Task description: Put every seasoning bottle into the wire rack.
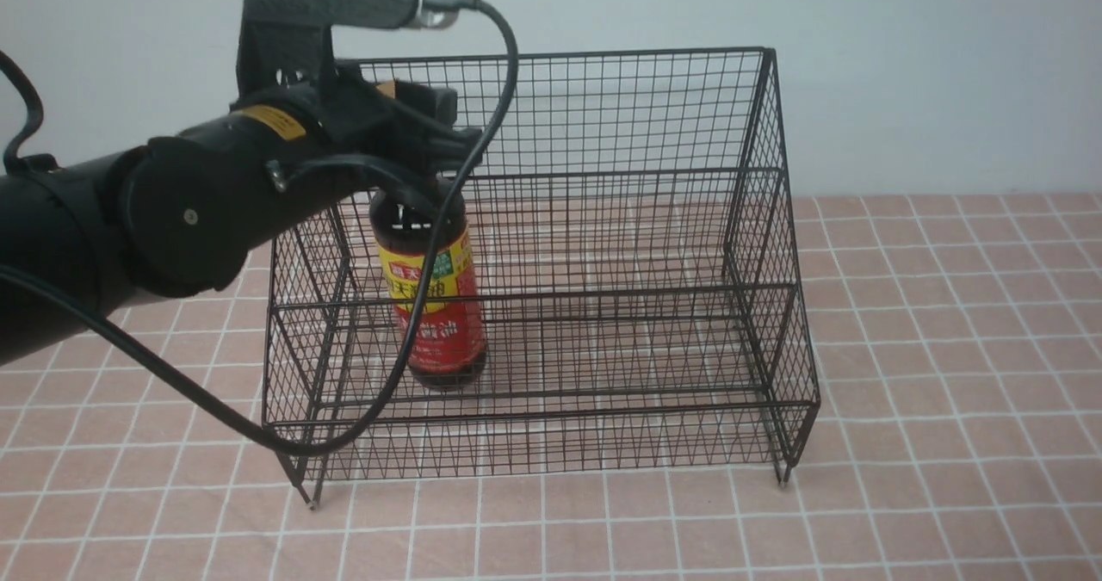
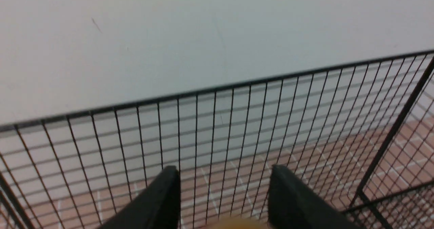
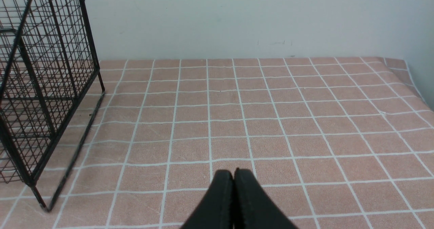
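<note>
The seasoning bottle [image 1: 435,305], dark glass with a yellow-and-red label, stands a little tilted inside the wire rack [image 1: 620,219], at the left of its lowest tier. My left gripper [image 1: 428,175] reaches in from the left and is open at the bottle's neck. In the left wrist view the two fingers [image 2: 162,202] are parted, with the blurred tan cap [image 2: 239,224] between them and the rack's back mesh [image 2: 305,120] behind. My right gripper [image 3: 234,171] is shut and empty over the tiled cloth, to the right of the rack [image 3: 44,86]. It is out of the front view.
The rack stands on a pink tiled tablecloth [image 1: 947,349] against a pale wall. A black cable [image 1: 413,305] from the left arm loops down in front of the rack. The cloth's far right edge [image 3: 412,83] shows in the right wrist view.
</note>
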